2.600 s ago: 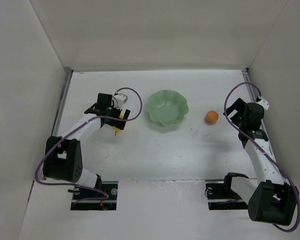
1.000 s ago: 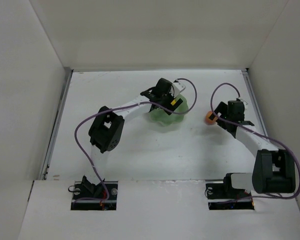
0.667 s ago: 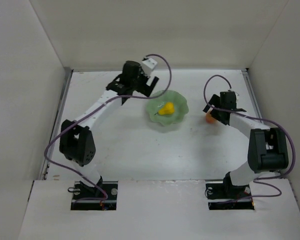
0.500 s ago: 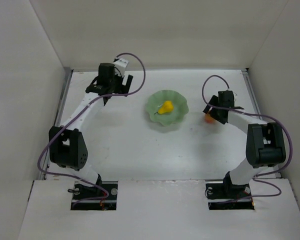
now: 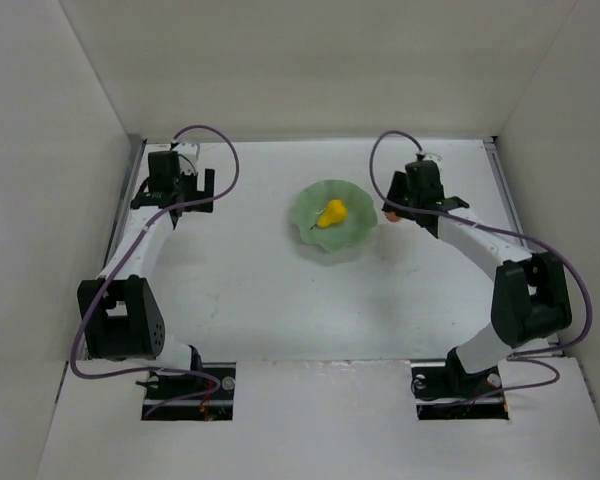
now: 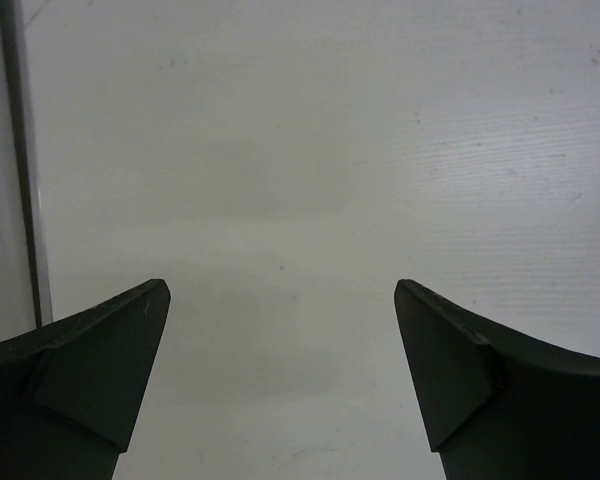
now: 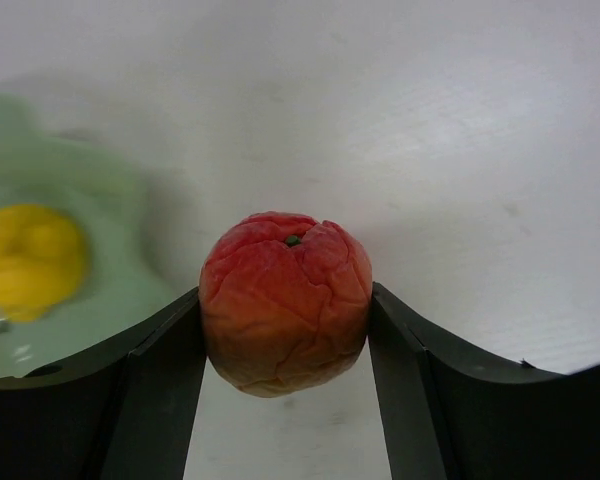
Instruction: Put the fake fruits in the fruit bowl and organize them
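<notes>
white walls (image 5: 330, 70) close you in on the left, far and right sides. the white surface (image 5: 270, 300) is matte with a few faint scuffs, and a dark strip (image 5: 126, 200) runs along its left edge. the left arm (image 5: 140, 250) reaches toward the far left corner. the right arm (image 5: 480, 245) curves in toward the far middle.

the fruit bowl (image 5: 308, 232) sits at the far centre of the surface. it is pale mint green with a wavy, petal-like rim.

the left gripper (image 5: 176, 200) is well apart from the bowl. only its wrist view shows you that it is released, with the fingers spread wide over bare surface and nothing between them.

from above, the right gripper (image 5: 393, 212) sits just beside the bowl's right rim and covers what it carries. its wrist view gives you the rest: the gripper is grasping the peach (image 7: 285, 300), with a dark finger pressed on each side. the bowl is a green blur to the left.

the pear (image 5: 331, 213) lies inside the bowl near its middle, bright yellow. the peach is outside the bowl, orange-red with wrinkled skin and a tiny green dot on top.
</notes>
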